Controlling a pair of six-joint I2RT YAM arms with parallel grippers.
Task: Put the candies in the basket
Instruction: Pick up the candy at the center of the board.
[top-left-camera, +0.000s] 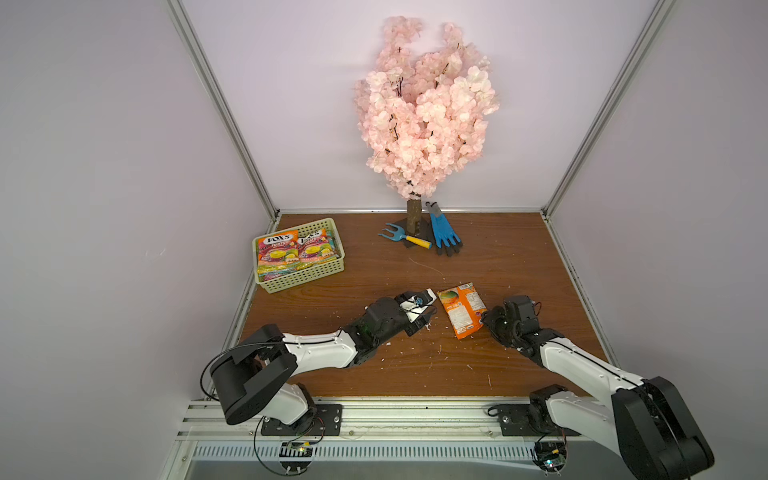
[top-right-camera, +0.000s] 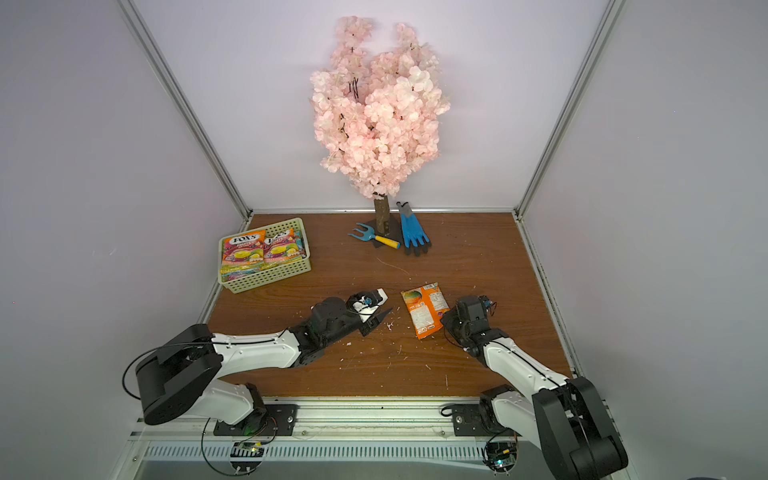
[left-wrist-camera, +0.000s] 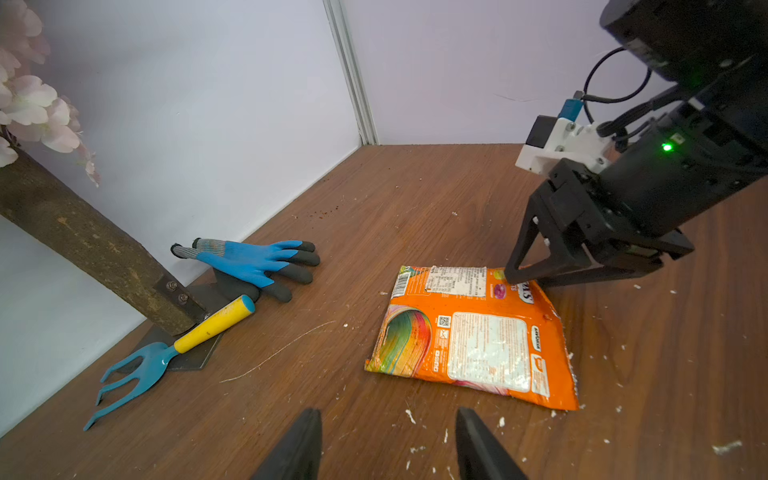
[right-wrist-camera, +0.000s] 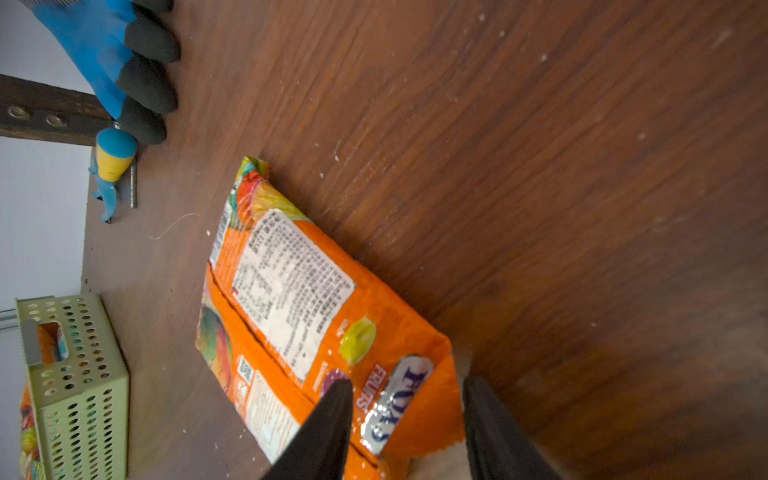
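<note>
right gripper (right-wrist-camera: 407, 381) half closed astride near end of orange candy bag (top-left-camera: 463, 309), firm hold not certain. lying on table (top-left-camera: 519, 270), well apart from basket (top-left-camera: 301, 279). close fully on sealed edge, lift clear before swinging across.

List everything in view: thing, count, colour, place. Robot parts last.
basket: one, pale yellow-green, far left of the table
candy bags: two on top, more beneath, total unclear; orange and purple; in the basket
orange candy bag: one, back side up, on the table between the grippers
blossom tree: one, pink, far edge, middle
garden fork: one, teal, yellow handle, at the tree's foot
gloves: seemingly two stacked, blue, dark fingertips, beside the trunk
table: one, brown wood
left gripper: black, open, empty, beside the orange candy bag
right gripper: black, jaws astride that bag's end, grip unclear
</note>
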